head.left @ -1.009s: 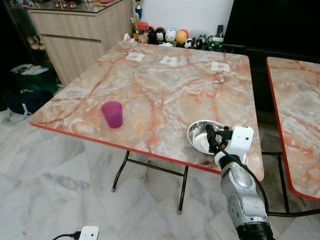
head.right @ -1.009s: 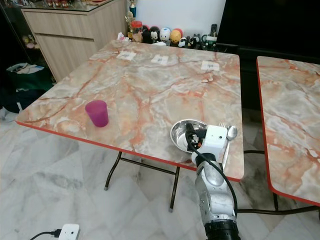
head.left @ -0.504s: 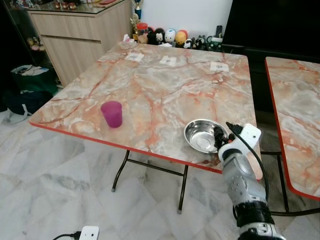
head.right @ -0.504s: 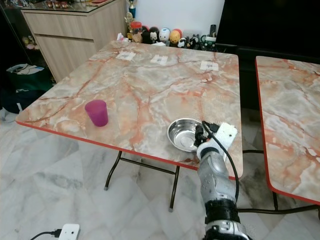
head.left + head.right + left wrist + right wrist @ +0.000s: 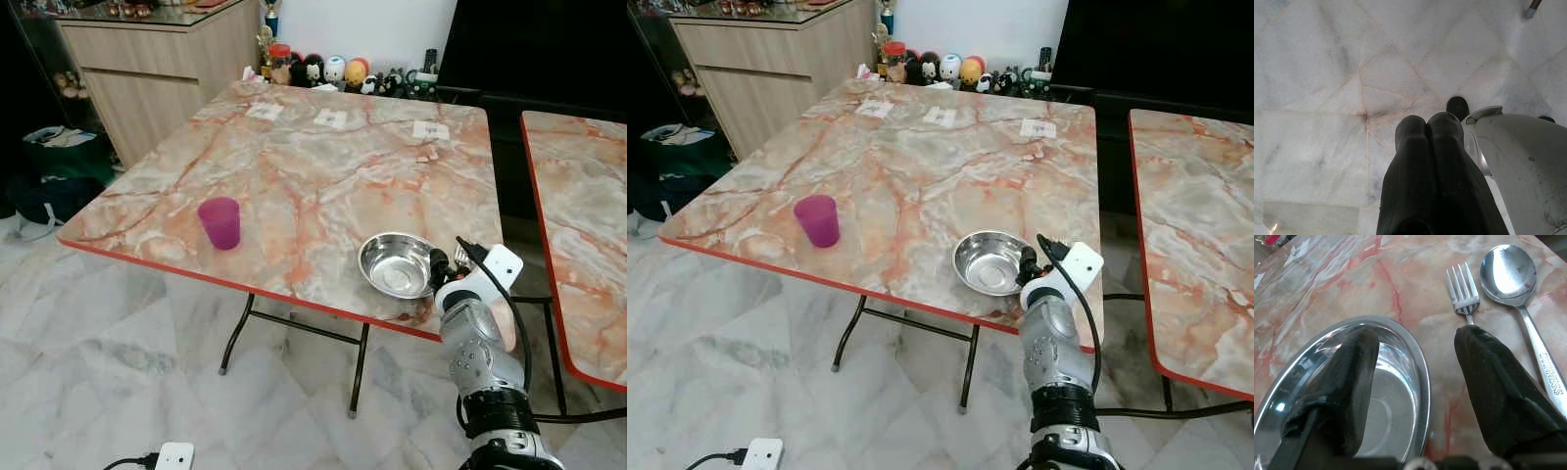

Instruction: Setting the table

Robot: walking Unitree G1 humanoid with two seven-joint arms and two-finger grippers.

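Observation:
A steel bowl [image 5: 395, 264] sits near the right front corner of the marble table [image 5: 294, 166]. My right gripper [image 5: 443, 265] is at the bowl's right rim and is open. In the right wrist view one finger [image 5: 1347, 367] is inside the bowl [image 5: 1386, 421] and the other finger [image 5: 1493, 382] rests outside it, over the fork [image 5: 1463, 296]. A spoon [image 5: 1508, 269] lies beside the fork. A purple cup [image 5: 219, 222] stands upright near the table's left front edge. My left gripper [image 5: 1426, 125] hangs shut over the floor.
A second marble table [image 5: 578, 196] stands close on the right, with a narrow gap between the two. Paper cards [image 5: 331, 118] and a row of figurines [image 5: 333, 70] are at the far edge. A wooden cabinet [image 5: 147, 59] and bags [image 5: 49, 166] are to the left.
My right gripper has moved right, from over the bowl's middle to its right rim, and the wrist has turned. The bowl has slid slightly left.

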